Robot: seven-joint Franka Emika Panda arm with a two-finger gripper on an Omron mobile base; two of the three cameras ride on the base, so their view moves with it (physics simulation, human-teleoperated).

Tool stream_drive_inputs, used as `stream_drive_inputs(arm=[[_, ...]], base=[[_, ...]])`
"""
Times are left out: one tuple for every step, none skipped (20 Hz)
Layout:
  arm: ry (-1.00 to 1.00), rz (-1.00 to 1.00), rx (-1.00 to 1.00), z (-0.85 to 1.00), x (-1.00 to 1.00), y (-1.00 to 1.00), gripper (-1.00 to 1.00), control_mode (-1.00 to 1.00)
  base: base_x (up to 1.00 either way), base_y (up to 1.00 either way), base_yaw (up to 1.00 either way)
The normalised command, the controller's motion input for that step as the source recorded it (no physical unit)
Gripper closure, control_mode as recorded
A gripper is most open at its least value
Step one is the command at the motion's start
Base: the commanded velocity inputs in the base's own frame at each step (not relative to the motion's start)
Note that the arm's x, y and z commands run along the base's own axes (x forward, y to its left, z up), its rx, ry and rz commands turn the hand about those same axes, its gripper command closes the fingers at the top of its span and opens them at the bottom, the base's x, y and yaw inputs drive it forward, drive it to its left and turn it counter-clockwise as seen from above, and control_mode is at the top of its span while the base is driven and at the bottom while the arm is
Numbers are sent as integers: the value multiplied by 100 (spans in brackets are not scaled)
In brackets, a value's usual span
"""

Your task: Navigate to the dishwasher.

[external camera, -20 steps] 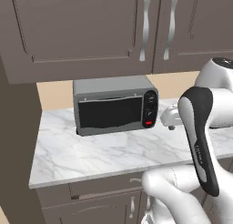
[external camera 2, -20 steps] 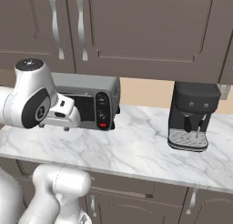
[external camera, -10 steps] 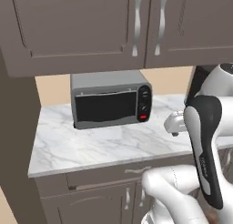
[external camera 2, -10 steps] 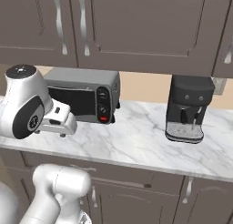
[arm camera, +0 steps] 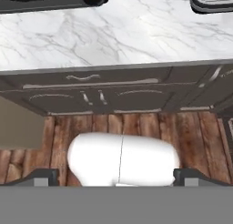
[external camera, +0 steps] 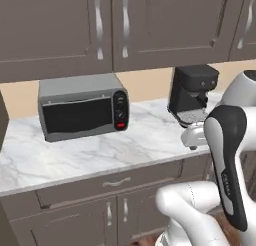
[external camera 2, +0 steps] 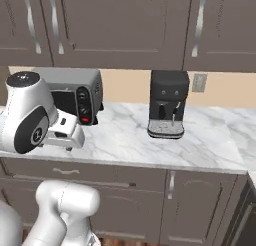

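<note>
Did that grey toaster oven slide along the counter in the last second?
No. The toaster oven keeps its place under the same cabinet handles; the whole picture shifted because the robot's base drove right, bringing the coffee machine into view.

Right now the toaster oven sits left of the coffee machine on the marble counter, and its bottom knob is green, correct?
Not quite. The bottom knob on the toaster oven is red, as the left base view shows. The rest holds: it sits left of the coffee machine on the marble counter.
</note>
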Motion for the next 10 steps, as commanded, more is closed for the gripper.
stream_drive_inputs(arm=[[0,0,0,0,0,0,-100,100],[0,0,0,0,0,0,-100,100],[0,0,0,0,0,0,-100,100],[0,0,0,0,0,0,-100,100],[0,0,0,0,0,0,-100,100],[0,0,0,0,0,0,-100,100],[0,0,0,0,0,0,-100,100],[0,0,0,0,0,0,-100,100],[0,0,0,0,0,0,-100,100],[0,0,0,0,0,0,-100,100]], base=[[0,-35,-62],[0,-28,-71],[11,-24,-75],[9,-22,-79],[2,-15,-85],[0,-1,-89],[0,0,-92],[0,0,-100],[0,0,-100],[0,0,-100]])
